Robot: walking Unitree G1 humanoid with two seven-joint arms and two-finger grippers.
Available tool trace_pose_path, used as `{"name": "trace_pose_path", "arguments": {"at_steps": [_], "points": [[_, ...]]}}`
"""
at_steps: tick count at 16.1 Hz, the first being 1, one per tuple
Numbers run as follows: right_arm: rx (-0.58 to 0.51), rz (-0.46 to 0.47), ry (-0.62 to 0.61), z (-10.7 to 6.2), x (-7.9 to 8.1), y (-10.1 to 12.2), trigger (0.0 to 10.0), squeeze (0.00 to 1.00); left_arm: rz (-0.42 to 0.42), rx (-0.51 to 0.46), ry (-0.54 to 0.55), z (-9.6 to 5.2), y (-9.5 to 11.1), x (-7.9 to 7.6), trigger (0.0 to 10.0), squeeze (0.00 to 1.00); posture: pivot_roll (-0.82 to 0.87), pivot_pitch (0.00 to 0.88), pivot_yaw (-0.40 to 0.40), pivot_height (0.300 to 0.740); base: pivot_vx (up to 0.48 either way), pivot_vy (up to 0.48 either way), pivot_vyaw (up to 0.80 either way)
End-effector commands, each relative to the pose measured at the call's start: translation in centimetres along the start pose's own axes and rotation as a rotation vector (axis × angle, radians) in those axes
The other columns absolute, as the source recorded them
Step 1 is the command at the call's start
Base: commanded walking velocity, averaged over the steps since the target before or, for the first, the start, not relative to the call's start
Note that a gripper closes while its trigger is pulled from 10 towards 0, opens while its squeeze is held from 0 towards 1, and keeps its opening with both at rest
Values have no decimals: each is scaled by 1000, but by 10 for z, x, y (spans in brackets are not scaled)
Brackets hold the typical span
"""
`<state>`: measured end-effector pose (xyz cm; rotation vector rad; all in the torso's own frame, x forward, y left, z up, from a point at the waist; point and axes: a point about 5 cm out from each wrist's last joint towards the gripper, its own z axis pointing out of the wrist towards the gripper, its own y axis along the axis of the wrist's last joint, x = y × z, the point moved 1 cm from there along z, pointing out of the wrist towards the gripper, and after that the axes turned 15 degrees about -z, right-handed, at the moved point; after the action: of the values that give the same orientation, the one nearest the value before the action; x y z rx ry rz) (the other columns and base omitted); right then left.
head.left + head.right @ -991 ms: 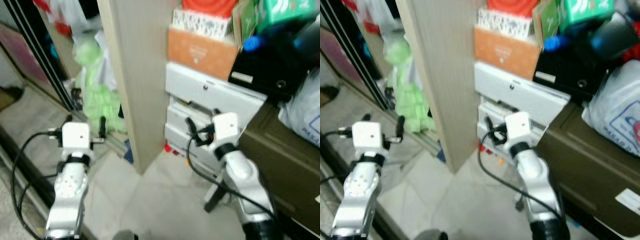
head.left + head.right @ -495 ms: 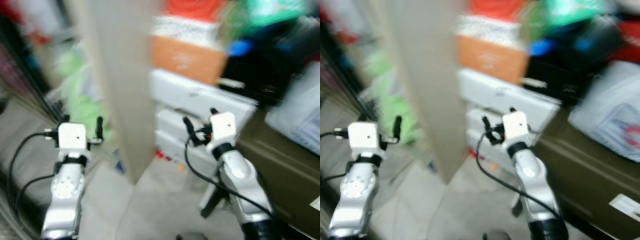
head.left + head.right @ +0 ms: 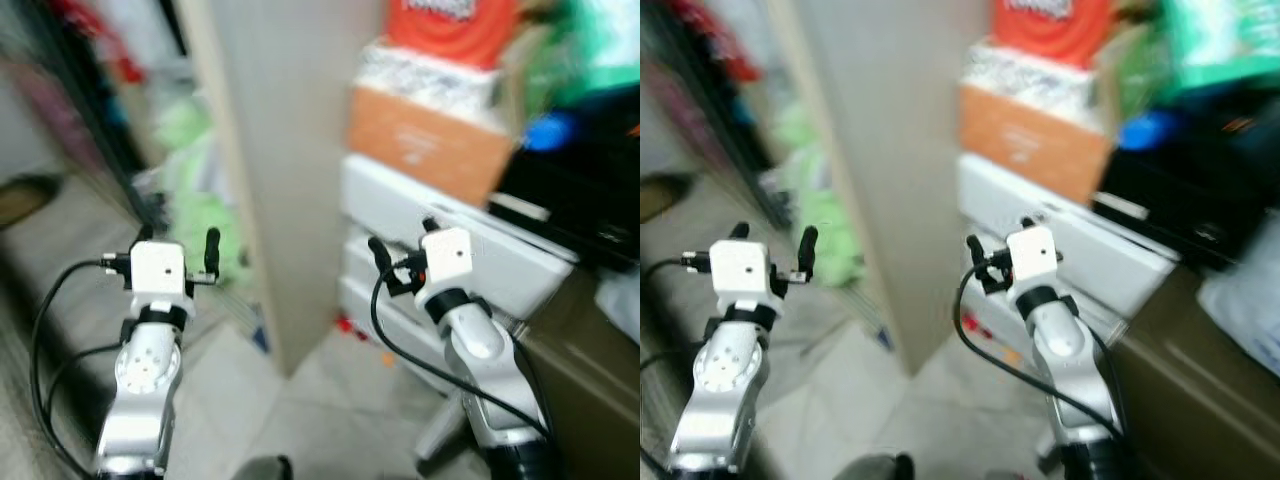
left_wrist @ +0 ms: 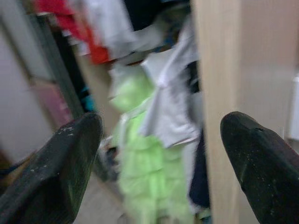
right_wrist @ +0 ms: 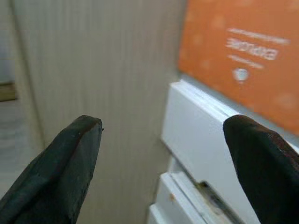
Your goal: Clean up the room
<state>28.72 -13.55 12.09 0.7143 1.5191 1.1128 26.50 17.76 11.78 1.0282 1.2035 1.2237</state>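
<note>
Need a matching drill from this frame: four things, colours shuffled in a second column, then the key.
Things:
1. box on top of the drawer unit
2. drawer unit
3. cloth pile beyond the left hand
4. upright panel between the two hands

Colours:
A. pale wood
B. orange
C. light green
D. white

Pairs: 1-B, 2-D, 3-C, 4-A

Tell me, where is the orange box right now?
The orange box sits on top of the white drawers, just right of the tall wooden panel. It is ahead of the right gripper, under a patterned box.
</note>
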Motion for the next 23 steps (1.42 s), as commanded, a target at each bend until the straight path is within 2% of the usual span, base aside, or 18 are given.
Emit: {"name": "trace_pose_path", "arguments": {"at_steps": [1,7,9,18,23], "points": [[-12,3,-8,-1,-4,2,10000,0,-7,7,10,-3,0,1,10000,0,-85,25,9,740,0,0,800],[4,14,-14,-15,0,-1,10000,0,-1,26,26,-23,0,8,10000,0,-81,23,8,740,0,0,800],[4,15,-15,-15,-1,-1,10000,0,7,28,31,-24,-1,9,10000,0,-76,21,11,740,0,0,800],[-2,6,-23,-9,-5,1,10000,0,-5,20,5,-19,0,3,10000,0,-72,14,9,740,0,0,800],[-9,7,-25,-6,-5,2,10000,0,1,12,15,-18,1,6,10000,0,-67,11,6,740,0,0,800]]}}
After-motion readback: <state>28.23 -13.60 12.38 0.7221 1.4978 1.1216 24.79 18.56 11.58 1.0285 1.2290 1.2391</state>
